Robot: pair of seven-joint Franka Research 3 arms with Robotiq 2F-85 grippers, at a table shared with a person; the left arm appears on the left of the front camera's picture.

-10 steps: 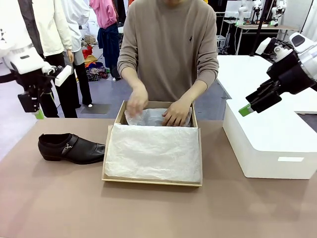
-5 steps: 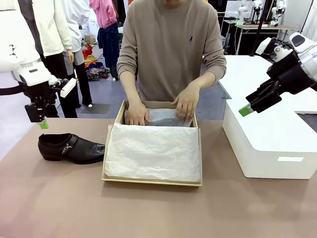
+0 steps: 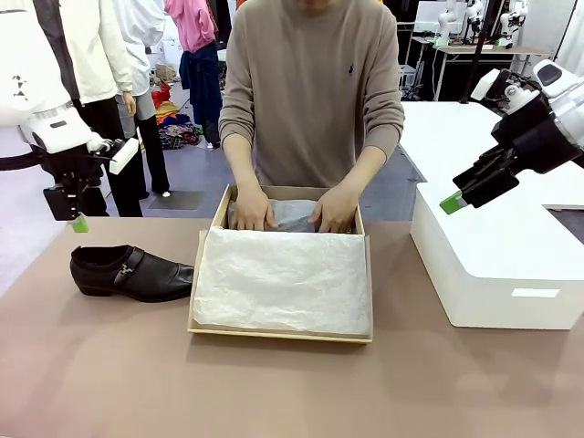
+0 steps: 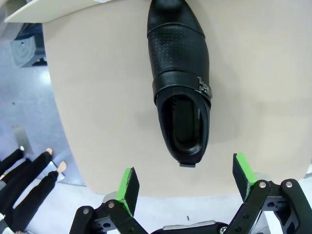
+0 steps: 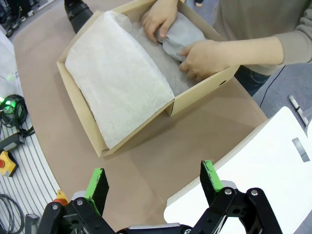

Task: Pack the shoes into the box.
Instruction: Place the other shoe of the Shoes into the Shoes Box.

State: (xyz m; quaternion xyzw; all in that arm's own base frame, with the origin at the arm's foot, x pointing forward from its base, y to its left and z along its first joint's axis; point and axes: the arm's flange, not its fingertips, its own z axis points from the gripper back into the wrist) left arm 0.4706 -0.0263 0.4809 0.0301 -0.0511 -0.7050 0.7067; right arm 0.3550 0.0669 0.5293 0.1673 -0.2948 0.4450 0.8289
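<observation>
One shoe lies mid-left outside the box; the wrapped bundle at its upper end is possibly the other. My left gripper and right gripper gape empty.

Centre of tan bench: flat brown cardboard shoebox, near part covered by white tissue paper.

Far end of box: person in beige sweater leaning in, one hand and other hand pressed on grey tissue bundle.

Left of box: single glossy black leather dress shoe, on its sole, side buckle toward camera, toe just beside box wall.

Left jaws above shoe's heel end, clear of it, green pad pointing down.

Right jaws raised over large white rectangular block at bench right.
</observation>
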